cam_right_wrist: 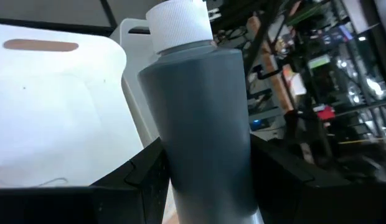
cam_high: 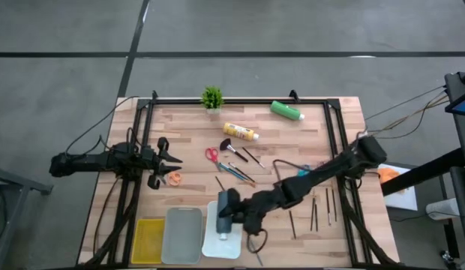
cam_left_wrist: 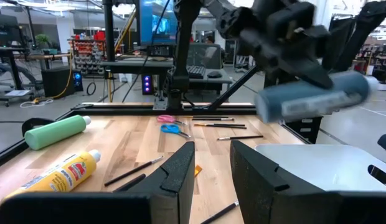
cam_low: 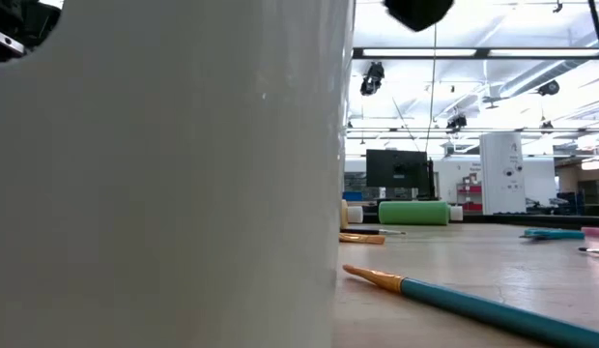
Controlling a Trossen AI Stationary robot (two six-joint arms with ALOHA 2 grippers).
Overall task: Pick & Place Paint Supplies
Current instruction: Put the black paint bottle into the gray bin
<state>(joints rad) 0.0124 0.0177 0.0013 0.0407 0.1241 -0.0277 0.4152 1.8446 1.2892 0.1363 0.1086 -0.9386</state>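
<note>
In the high view the right gripper [cam_high: 231, 212] sits in the lower middle of the frame, above the white tray [cam_high: 211, 241], its fingers pinching the grey-blue paint bottle [cam_high: 223, 222]. The bottle points its white cap toward the bottom edge of the frame and hangs over the tray. The right wrist view shows the same bottle [cam_right_wrist: 205, 118] gripped on both sides by the dark fingers [cam_right_wrist: 146, 171], with the white tray [cam_right_wrist: 50, 118] behind it. To the left of the white tray lie a grey tray [cam_high: 183, 234] and a yellow tray [cam_high: 148, 240].

The left gripper [cam_high: 171, 159] waits at the left edge of the table, fingers spread and holding nothing, just above the orange-handled scissors [cam_high: 173, 178].

Across the middle of the wooden table [cam_high: 187, 127] lie the yellow paint bottle [cam_high: 240, 133], the green paint bottle [cam_high: 286, 110] near the top right, red-handled scissors [cam_high: 211, 154], and a teal-handled brush [cam_high: 234, 171]. Thin dark brushes [cam_high: 315, 210] lie to the right of the right arm. A small potted plant [cam_high: 211, 97] stands at the top edge.
</note>
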